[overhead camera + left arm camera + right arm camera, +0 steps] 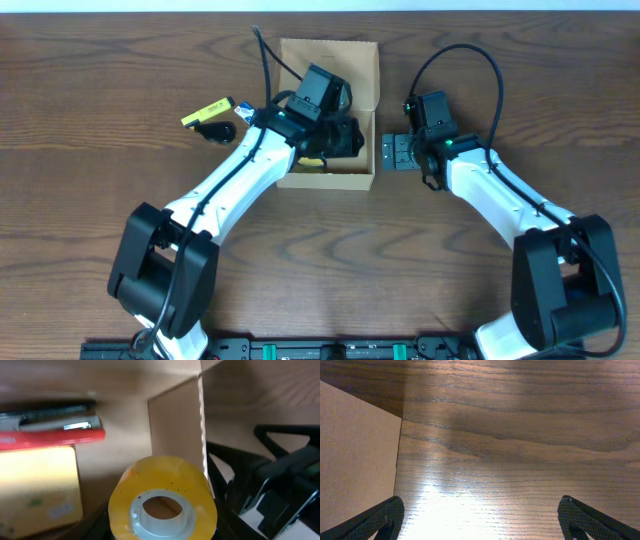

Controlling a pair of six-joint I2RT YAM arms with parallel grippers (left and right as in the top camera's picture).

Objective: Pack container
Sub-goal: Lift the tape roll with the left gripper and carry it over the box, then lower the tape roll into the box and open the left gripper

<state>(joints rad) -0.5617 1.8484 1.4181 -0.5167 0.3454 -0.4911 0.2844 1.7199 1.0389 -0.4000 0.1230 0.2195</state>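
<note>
Left pincer (335, 135) reaches into the open cardboard container (355, 65), pinching a yellow tape roll (162, 502). A red stapler (50, 437) and a pale yellow packet (37, 485) lie inside the container, to the left of this pincer. Right pincer (480, 520), spread wide with nothing between its fingers, sits low over the worktop (520, 435), with the container's outer wall just to its left.

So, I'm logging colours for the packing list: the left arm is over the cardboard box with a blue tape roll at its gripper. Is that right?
Not quite. The tape roll is yellow, not blue, as the left wrist view shows. The rest stands: the left arm is over the cardboard box, with the roll at the left gripper.
</note>
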